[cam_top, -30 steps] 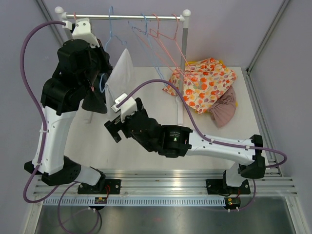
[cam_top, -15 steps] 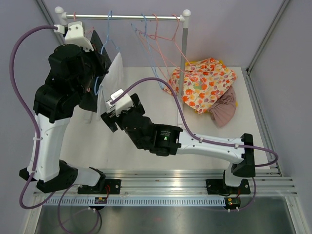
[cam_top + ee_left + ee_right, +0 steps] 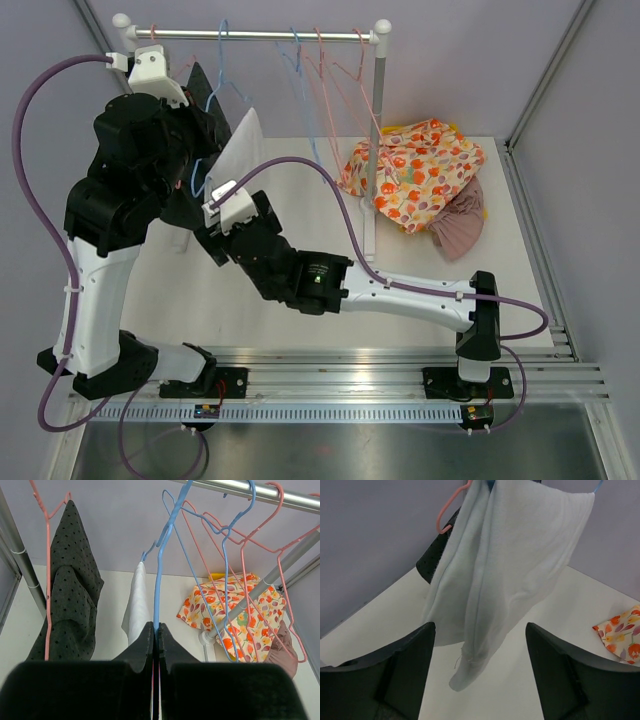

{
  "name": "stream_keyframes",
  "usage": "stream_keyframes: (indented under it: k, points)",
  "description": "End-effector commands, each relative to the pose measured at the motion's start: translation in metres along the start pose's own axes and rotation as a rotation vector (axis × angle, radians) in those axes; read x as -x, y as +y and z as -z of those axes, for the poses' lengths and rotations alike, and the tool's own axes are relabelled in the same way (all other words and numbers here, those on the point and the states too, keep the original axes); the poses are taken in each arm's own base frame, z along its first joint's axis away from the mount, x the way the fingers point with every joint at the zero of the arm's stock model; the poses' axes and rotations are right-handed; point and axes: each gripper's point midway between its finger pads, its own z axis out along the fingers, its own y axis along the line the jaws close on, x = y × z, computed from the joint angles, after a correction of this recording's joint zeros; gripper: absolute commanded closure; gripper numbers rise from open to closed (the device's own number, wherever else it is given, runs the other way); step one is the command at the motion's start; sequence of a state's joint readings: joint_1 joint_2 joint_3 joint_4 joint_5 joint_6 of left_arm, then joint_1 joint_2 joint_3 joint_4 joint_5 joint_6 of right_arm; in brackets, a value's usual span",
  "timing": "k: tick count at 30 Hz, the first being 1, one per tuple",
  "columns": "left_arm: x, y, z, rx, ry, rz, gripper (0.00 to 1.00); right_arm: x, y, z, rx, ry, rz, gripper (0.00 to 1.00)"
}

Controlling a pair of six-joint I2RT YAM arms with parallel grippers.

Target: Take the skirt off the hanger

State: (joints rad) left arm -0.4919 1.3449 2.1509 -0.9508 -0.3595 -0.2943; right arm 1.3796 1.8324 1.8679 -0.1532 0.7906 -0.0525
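Note:
A white skirt (image 3: 243, 148) hangs from a blue hanger (image 3: 159, 575) on the rail (image 3: 260, 34). My left gripper (image 3: 156, 626) is shut on the blue hanger's wire, just right of the skirt (image 3: 137, 605); in the top view my own arm hides it. My right gripper (image 3: 480, 630) is open, its jaws wide apart on either side of the skirt's (image 3: 510, 560) lower tip, not touching it. In the top view the right gripper (image 3: 222, 228) sits below the skirt's hem.
A dark dotted garment (image 3: 70, 600) hangs on a pink hanger at the rail's left end. Several bare pink and blue hangers (image 3: 330, 70) hang to the right. The rack post (image 3: 377, 130) stands mid-table. A floral garment (image 3: 420, 170) and a pinkish-brown one (image 3: 460, 225) lie at the back right.
My right arm has swung left and back, bringing its open gripper under the white skirt. My left arm has shifted up and left with the blue hanger.

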Motion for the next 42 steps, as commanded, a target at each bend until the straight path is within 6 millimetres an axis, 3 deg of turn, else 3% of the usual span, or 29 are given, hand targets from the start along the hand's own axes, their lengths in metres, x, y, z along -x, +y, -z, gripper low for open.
stream_keyframes:
  k: [1, 3, 7, 12, 14, 17, 19, 20, 21, 22, 23, 26, 27, 30, 31, 34, 35, 37, 38, 40, 41, 42]
  points:
    - [0.030, -0.008, 0.016, -0.057, -0.105, 0.049, 1.00, 0.026, -0.002, -0.005, -0.008, -0.060, -0.080, 0.22]
    - [0.032, -0.007, 0.018, -0.057, -0.111, 0.046, 1.00, 0.019, -0.004, -0.008, -0.020, -0.049, -0.085, 0.34]
    - [0.033, -0.007, 0.020, -0.058, -0.116, 0.043, 1.00, 0.010, -0.010, -0.013, -0.038, -0.039, -0.089, 0.73]
    - [0.037, -0.010, 0.025, -0.080, -0.127, 0.055, 1.00, -0.004, -0.017, -0.020, -0.054, -0.018, -0.125, 0.87]
    - [0.039, -0.010, 0.026, -0.082, -0.134, 0.057, 1.00, -0.009, -0.018, -0.022, -0.059, -0.011, -0.127, 1.00]
    - [0.041, -0.010, 0.026, -0.082, -0.142, 0.055, 1.00, -0.026, -0.014, -0.021, -0.036, 0.018, -0.128, 1.00]
    - [0.043, -0.009, 0.026, -0.078, -0.145, 0.050, 1.00, -0.061, -0.012, -0.018, -0.026, 0.078, -0.121, 1.00]
    - [0.044, -0.009, 0.026, -0.075, -0.147, 0.049, 1.00, -0.066, -0.014, -0.012, -0.020, 0.087, -0.146, 1.00]
    - [0.047, -0.007, 0.028, -0.070, -0.157, 0.047, 1.00, -0.107, -0.012, -0.004, -0.014, 0.158, -0.158, 1.00]
    - [0.048, -0.007, 0.028, -0.067, -0.160, 0.043, 1.00, -0.124, -0.011, 0.002, -0.009, 0.182, -0.176, 1.00]
    - [0.049, -0.005, 0.029, -0.059, -0.165, 0.040, 1.00, -0.158, -0.015, 0.015, -0.025, 0.238, -0.180, 1.00]
    - [0.053, -0.001, 0.029, -0.037, -0.179, 0.032, 1.00, -0.204, -0.007, 0.048, -0.051, 0.310, -0.176, 1.00]
    - [0.054, 0.001, 0.029, -0.028, -0.181, 0.028, 1.00, -0.227, -0.011, 0.059, -0.066, 0.349, -0.153, 1.00]
    - [0.052, 0.002, 0.027, -0.014, -0.177, 0.024, 1.00, -0.250, -0.013, 0.089, -0.092, 0.395, -0.162, 1.00]
    - [0.051, 0.003, 0.026, -0.010, -0.174, 0.022, 1.00, -0.251, -0.011, 0.098, -0.086, 0.398, -0.155, 1.00]
    - [0.041, 0.005, 0.024, -0.002, -0.145, 0.013, 1.00, -0.233, -0.030, 0.114, -0.143, 0.354, -0.146, 1.00]
    - [0.036, 0.006, 0.022, 0.002, -0.131, 0.007, 1.00, -0.212, -0.043, 0.120, -0.181, 0.300, -0.159, 1.00]
    - [0.030, 0.011, 0.025, 0.013, -0.120, -0.003, 1.00, -0.191, -0.069, 0.129, -0.234, 0.267, -0.133, 1.00]
    - [0.015, 0.014, 0.019, 0.028, -0.083, -0.018, 1.00, -0.159, -0.089, 0.136, -0.265, 0.202, -0.132, 1.00]
    - [0.009, 0.019, 0.024, 0.037, -0.082, -0.018, 1.00, -0.124, -0.108, 0.142, -0.286, 0.126, -0.125, 1.00]
    - [-0.001, 0.021, 0.021, 0.043, -0.059, -0.025, 1.00, -0.095, -0.135, 0.150, -0.318, 0.078, -0.069, 1.00]
    - [-0.006, 0.022, 0.020, 0.045, -0.052, -0.021, 1.00, -0.080, -0.148, 0.151, -0.335, 0.054, -0.060, 1.00]
